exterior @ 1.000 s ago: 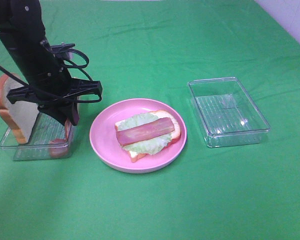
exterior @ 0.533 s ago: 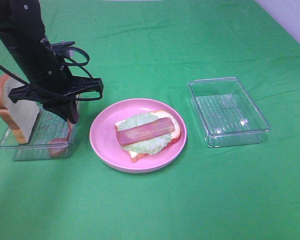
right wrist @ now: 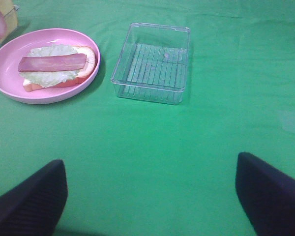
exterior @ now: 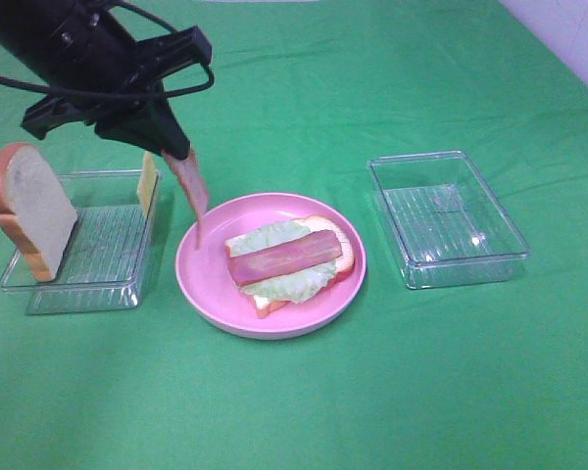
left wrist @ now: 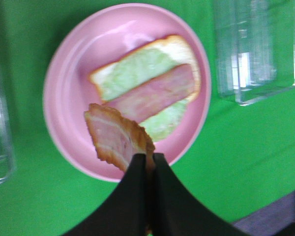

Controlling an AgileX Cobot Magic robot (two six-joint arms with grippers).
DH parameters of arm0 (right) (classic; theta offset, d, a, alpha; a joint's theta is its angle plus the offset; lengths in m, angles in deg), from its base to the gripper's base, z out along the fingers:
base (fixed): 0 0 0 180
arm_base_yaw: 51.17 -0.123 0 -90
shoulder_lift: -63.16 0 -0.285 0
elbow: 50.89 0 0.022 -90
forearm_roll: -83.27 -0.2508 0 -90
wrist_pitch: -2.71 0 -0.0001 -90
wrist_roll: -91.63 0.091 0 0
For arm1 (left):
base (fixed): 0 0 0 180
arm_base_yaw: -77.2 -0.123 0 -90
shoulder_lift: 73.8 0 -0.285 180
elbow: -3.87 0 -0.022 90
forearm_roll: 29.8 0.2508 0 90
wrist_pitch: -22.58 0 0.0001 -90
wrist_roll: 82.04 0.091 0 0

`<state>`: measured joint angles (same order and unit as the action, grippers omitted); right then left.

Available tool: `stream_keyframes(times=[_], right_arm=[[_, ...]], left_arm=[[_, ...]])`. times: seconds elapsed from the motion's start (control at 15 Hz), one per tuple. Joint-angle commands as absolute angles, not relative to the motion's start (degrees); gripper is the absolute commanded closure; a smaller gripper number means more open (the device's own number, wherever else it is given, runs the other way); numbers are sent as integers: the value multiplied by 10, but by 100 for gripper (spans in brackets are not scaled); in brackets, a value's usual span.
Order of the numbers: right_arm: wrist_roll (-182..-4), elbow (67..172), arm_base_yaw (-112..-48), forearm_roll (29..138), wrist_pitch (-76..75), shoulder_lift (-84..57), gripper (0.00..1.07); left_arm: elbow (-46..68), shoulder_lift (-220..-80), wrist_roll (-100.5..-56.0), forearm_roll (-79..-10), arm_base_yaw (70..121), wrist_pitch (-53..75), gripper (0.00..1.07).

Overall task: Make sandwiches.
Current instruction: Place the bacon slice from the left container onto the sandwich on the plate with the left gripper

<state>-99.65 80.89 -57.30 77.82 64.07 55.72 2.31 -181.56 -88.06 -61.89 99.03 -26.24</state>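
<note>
Hanging from the left end effector [exterior: 179,155] in the high view, the held bacon strip [exterior: 194,191] droops limp above the left rim of the pink plate [exterior: 201,294], close to the left tray [exterior: 78,294]. The open sandwich [exterior: 294,282] lies on the plate as bread, lettuce and a laid bacon strip [exterior: 282,257]. A bread slice [exterior: 29,211] leans upright in the left tray and a cheese square [exterior: 148,183] stands against its wall. The right tray [exterior: 461,269] sits well apart on the green bench [exterior: 372,392].

From the left wrist, the jaws are clenched on one narrow end of the held bacon strip. The rest curls out over the plate's edge beside the sandwich, not yet above it.

From the right wrist, the right end effector [right wrist: 150,164] is released and holds nothing, well above bare bench, away from the plate.

The pinch looks thin, so a quick swing could shake the strip loose early. Letting go too high, or before it is centred, would likely leave it folded or half on the rim. Coming down too low risks dragging the laid bacon strip or the lettuce off the bread.
</note>
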Motion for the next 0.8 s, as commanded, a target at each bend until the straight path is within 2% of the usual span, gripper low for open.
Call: stream_keyframes(times=[0.07,0.2,0.27,0.47,0.6,0.67,0.8], right_arm=[[-1005,808,-572,775,638,565,20],[-1005,808,-572,775,638,565,20],[-1005,808,-572,775,638,565,20],[-1005,808,-572,775,638,565,20],[-1005,808,-572,775,638,565,20],[-1005,808,-572,775,638,565,20],[-1005,808,-572,775,638,565,20]], left_arm=[[20,-1821,-782,-745,1009,-224,107],[20,-1842,-725,-811,1034,-199,107],[20,-1842,-725,-811,1034,-199,107],[20,-1919,-658,-889,1076,-124,107],[20,-1943,-628,-884,1075,-125,107],[20,-1943,-628,-884,1075,-125,107],[20,-1957,-630,-790,1075,-121,107]])
